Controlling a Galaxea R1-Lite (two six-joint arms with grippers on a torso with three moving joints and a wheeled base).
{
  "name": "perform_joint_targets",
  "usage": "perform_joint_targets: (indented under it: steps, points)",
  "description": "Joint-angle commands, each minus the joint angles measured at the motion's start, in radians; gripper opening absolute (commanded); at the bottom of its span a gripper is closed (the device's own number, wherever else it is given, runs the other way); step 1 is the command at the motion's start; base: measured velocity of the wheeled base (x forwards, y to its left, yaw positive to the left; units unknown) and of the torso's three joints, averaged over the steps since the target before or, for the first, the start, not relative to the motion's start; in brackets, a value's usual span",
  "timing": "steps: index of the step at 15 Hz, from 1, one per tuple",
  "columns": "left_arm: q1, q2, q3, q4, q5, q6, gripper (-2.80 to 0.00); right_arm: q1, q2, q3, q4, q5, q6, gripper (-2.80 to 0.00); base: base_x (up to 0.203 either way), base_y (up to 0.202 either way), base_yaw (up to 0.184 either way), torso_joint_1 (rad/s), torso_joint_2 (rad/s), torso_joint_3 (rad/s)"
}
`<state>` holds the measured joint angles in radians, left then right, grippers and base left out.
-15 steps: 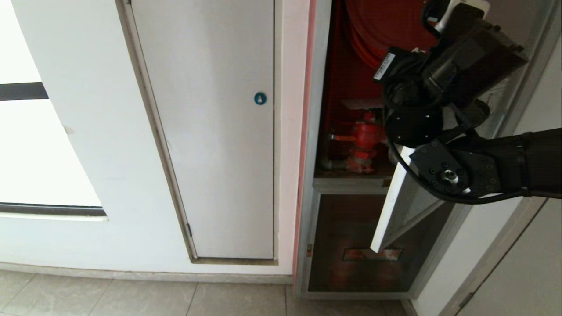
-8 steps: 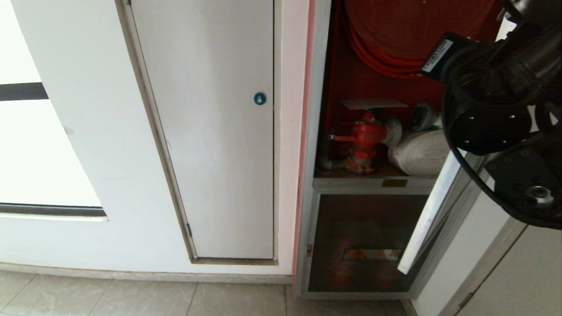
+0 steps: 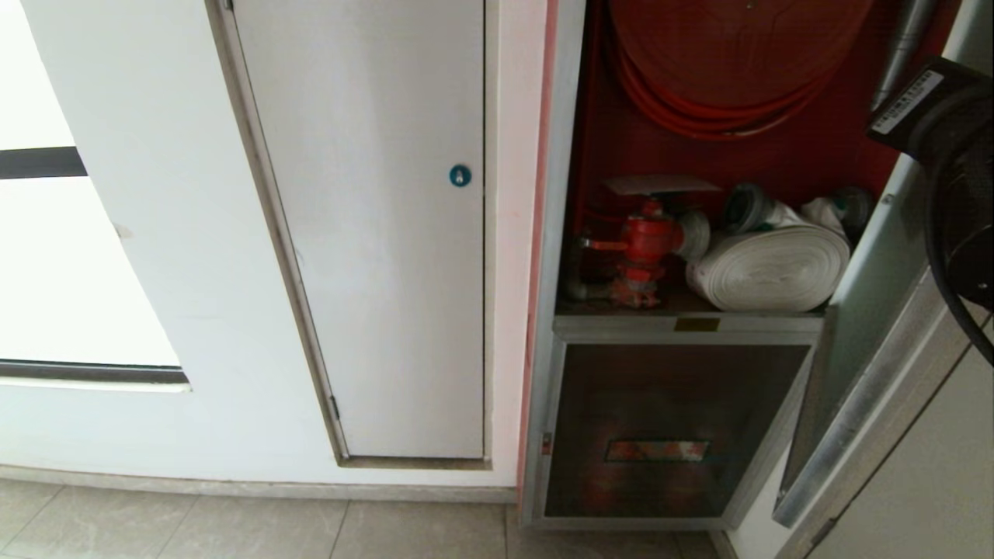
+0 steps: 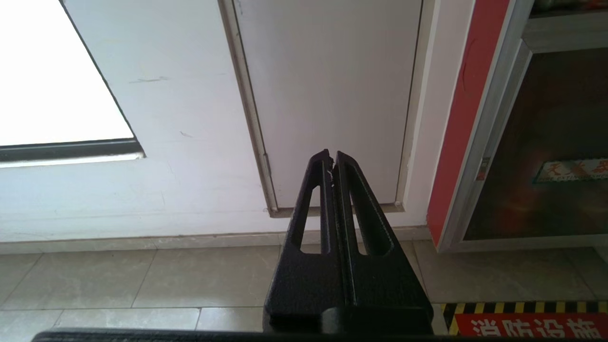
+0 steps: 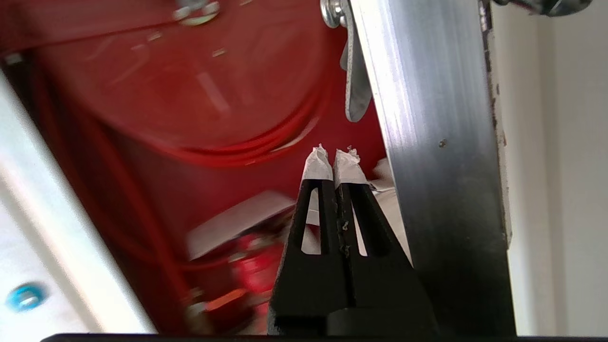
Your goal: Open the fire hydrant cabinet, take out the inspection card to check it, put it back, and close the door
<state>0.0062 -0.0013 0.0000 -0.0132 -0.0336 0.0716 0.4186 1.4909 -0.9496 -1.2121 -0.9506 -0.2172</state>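
The thin white rectangular inspection card (image 3: pixel 660 184) is lying flat on top of the red valve (image 3: pixel 644 248), near the left wall of the tall silver aluminium-framed fire hydrant cabinet (image 3: pixel 561 233), whose red inside is showing. Beside the valve, the white rolled hose (image 3: pixel 773 268) is resting on the cabinet's floor toward its right side, and the red hose reel (image 3: pixel 722 70) is hanging above both. The silver-framed glass door (image 3: pixel 862 365) is standing swung out at the cabinet's right edge, seen almost edge-on. The right gripper (image 5: pixel 332 154) is hovering in front of the open compartment, just beside the door's aluminium frame, its two white-taped fingertips (image 5: pixel 317 164) pressed together with nothing between them; in the head view only a black part of the right arm (image 3: pixel 959 194) is showing at the right edge, raised level with the reel's lower rim. The left gripper (image 4: pixel 331 159) is hanging low and well apart from the cabinet, pointing at the foot of the plain white-grey panel (image 3: pixel 373 233) with the blue round lock (image 3: pixel 460 175), its black fingers closed on nothing above the grey tiled floor (image 4: pixel 142 275).
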Motion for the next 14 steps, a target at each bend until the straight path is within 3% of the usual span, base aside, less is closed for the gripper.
perform_joint_targets:
  steps: [1, 14]
  points:
    - [0.0, 0.0, 0.008, -0.001, 0.0, 0.0, -2.8, -0.046, -0.071, 0.041, -0.007, -0.005, -0.001, -2.8, 0.0, 0.0, 0.0, 0.0, 0.0, 0.0]
    - [0.001, 0.0, 0.008, -0.001, 0.0, 0.0, -2.8, -0.362, -0.384, 0.254, 0.03, -0.005, -0.002, -2.8, 0.0, 0.0, 0.0, 0.0, 0.0, 0.0]
